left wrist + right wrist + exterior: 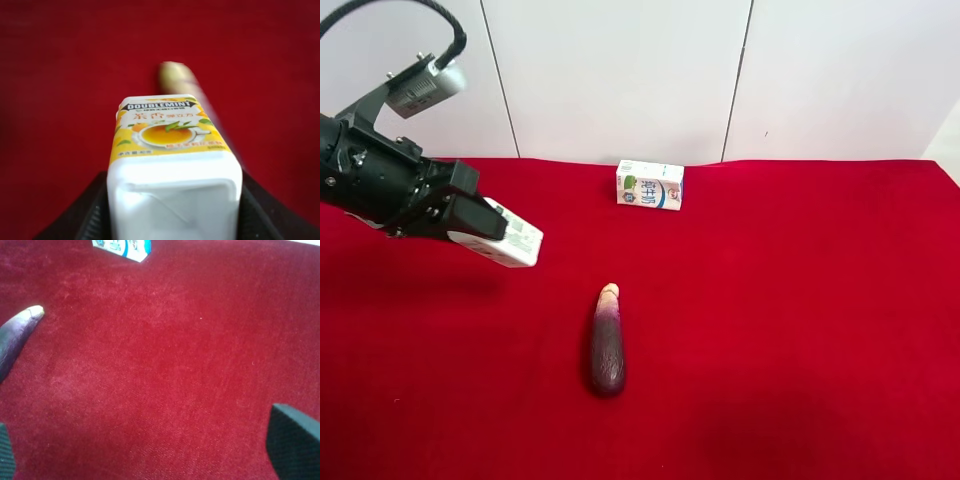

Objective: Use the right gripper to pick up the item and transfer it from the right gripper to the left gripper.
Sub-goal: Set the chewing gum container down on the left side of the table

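Note:
The item point(517, 241), a small white carton with orange fruit print, is gripped in the left gripper point(485, 228), the black one topped by a grey-white camera box, at the exterior high view's left. It is held above the red cloth. In the left wrist view the item point(170, 160) fills the space between the black fingers point(87, 220). The right gripper point(150, 452) is out of the exterior high view. Its wrist view shows its two fingertips point(295, 442) far apart and empty over bare red cloth.
A dark purple eggplant point(607, 345) lies mid-table; it also shows in the right wrist view point(15, 335). A larger white box with blue-green print point(650, 185) stands at the back near the white wall, also in the right wrist view point(122, 247). Red cloth point(800, 320) covers the table.

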